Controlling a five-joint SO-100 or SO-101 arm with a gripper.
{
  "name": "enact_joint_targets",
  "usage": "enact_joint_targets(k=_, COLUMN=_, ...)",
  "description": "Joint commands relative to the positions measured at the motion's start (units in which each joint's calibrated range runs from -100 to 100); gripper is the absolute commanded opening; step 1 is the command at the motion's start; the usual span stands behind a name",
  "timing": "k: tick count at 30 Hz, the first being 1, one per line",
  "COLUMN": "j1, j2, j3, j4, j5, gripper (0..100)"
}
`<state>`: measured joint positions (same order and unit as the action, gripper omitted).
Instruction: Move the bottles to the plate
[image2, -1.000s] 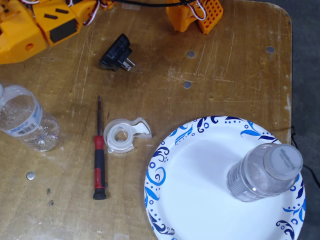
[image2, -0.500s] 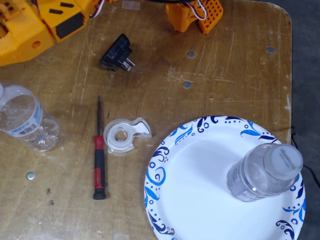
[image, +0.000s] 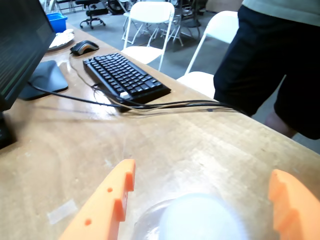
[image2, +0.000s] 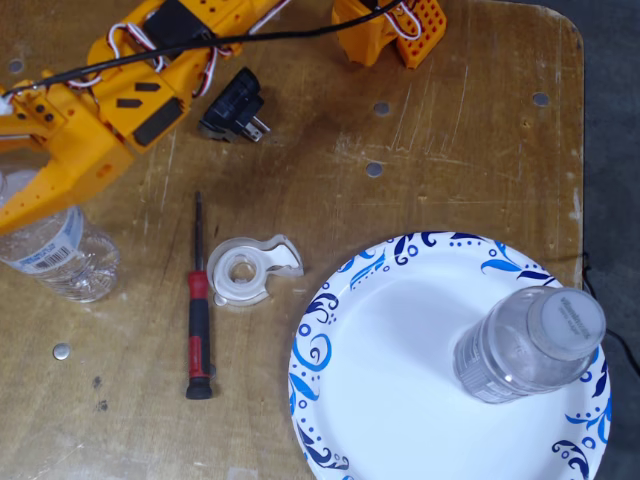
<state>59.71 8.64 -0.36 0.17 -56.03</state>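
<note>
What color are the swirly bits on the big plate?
Blue swirls and dots on a white plate, running around its rim. The fixed view shows them best.

In the fixed view, the plate (image2: 400, 400) fills the table's (image2: 470, 160) lower right corner, one bottle (image2: 528, 345) upright near its right rim. The second bottle (image2: 55, 250) stands at the left edge under the gripper (image2: 15, 190). Between them lie a screwdriver (image2: 198, 310) and a tape dispenser (image2: 248, 270); a plug adapter (image2: 235, 107) sits nearer the top edge.

An office or lab: keyboard (image: 127, 78), mouse (image: 83, 47), monitor (image: 20, 47), folding chairs (image: 148, 25) behind a worn wooden table (image2: 440, 170).
</note>
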Motion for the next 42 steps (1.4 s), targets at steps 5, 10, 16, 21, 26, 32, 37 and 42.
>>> enact_joint_targets(k=5, j1=0.29, j2=-0.55, j3=1.08, j4=-0.52, j5=-0.15, gripper=28)
enact_joint_targets(k=10, j1=0.51, j2=0.21, j3=2.07, j4=-0.61, j5=-0.41, gripper=27)
enact_joint_targets(k=16, j1=2.56, j2=-0.55, j3=4.86, j4=-0.61, j5=-0.46, gripper=13)
enact_joint_targets(k=21, j1=3.42, j2=-0.63, j3=4.05, j4=-0.61, j5=-0.46, gripper=11)
enact_joint_targets(k=26, j1=3.42, j2=-0.63, j3=3.96, j4=-0.61, j5=-0.46, gripper=11)
enact_joint_targets(k=32, j1=3.42, j2=-2.99, j3=3.78, j4=-0.34, j5=-0.52, gripper=10)
enact_joint_targets(k=37, j1=3.53, j2=-7.12, j3=4.95, j4=0.53, j5=-2.29, gripper=8)
enact_joint_targets(k=42, j1=3.2, j2=-9.48, j3=3.96, j4=3.49, j5=-2.34, gripper=7)
